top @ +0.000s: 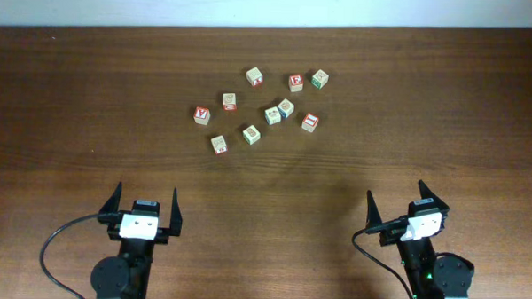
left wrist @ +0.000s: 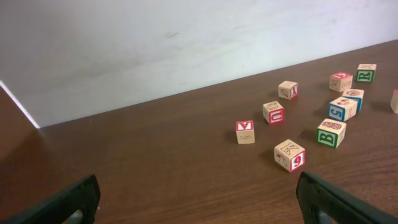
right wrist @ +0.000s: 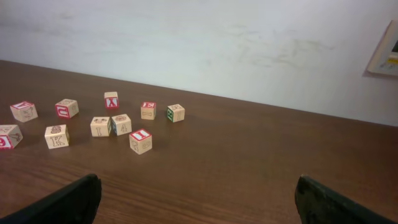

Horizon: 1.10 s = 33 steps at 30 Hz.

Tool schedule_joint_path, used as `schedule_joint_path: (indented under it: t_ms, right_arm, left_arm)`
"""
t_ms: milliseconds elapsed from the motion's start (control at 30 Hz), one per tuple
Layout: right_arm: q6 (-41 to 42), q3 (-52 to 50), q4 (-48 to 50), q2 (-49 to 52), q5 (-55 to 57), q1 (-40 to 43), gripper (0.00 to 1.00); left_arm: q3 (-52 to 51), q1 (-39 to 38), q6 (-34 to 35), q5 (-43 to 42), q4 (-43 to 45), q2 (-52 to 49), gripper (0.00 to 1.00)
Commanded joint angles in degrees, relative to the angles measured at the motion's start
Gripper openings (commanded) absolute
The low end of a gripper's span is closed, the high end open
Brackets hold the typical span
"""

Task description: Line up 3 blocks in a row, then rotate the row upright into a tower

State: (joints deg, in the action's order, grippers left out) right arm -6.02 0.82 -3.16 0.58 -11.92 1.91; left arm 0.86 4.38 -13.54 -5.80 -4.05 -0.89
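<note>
left gripper (top: 146, 197): nearest, low on the left; jaws spread as wide as they go, nothing between them.
right gripper (top: 396, 197): nearest, low on the right; jaws just as wide and empty.
brown wooden table (top: 73, 89): a bare strip lies between both grippers and the cubes, so the arms are well apart from all of them.
pale wooden cube with an orange print (top: 218, 144): closest of the cluster, on its left side, standing free.
red-faced wooden cube with a white v-like letter (top: 201, 114): just beyond, leftmost, clear all round.
pale wooden cube with a reddish print (top: 229, 101): a little farther, near the red-faced one, apart from it.
blue-sided cube (top: 273, 114): mid-cluster, touching or just beside a neighbour, i cannot tell which; leave it.
green-faced cube (top: 319, 78): far right of the cluster; leave it.
step in hand: by my reading, the first reach; no cube is gripped.
doing it well: the left arm looks better placed; straddle one free cube, close on opposite faces, twist, set it flat, clear of its neighbours.
both wrist views: side faces, such as a red 6 on the closest pale cube.
right wrist only: a paper corner (right wrist: 388, 50) on the far wall.
overhead only: both arms together.
</note>
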Motion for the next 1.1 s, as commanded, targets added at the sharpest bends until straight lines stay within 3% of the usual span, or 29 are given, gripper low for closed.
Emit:
schedule_joint_path:
  t_ms: [0,267,500,800,1067]
  right_arm:
    - [0.26,-0.50,0.20,-0.37,0.33,0.37,0.99]
    - [0.50,1.11,1.27,-0.37,-2.10,0.37,0.99]
    - [0.46,13.44,-5.03,4.44,-3.10,0.37,0.99]
    - [0.46,41.24,-17.51,30.08,-3.19,0.37,0.98]
    - [0.44,71.78,-43.01,58.01,-10.01,0.37,0.98]
  left_arm:
    - [-0.35,0.28,-0.72,0.26,0.96,0.59,0.99]
    - [0.07,0.28,-0.70,1.14,2.54,0.59,0.99]
    - [6.54,0.28,-0.72,1.11,3.13,-4.92,0.99]
    - [34.36,0.28,-0.72,0.50,-7.74,-31.71,0.99]
    - [70.90,0.28,-0.70,-5.79,-35.47,-60.39,0.99]
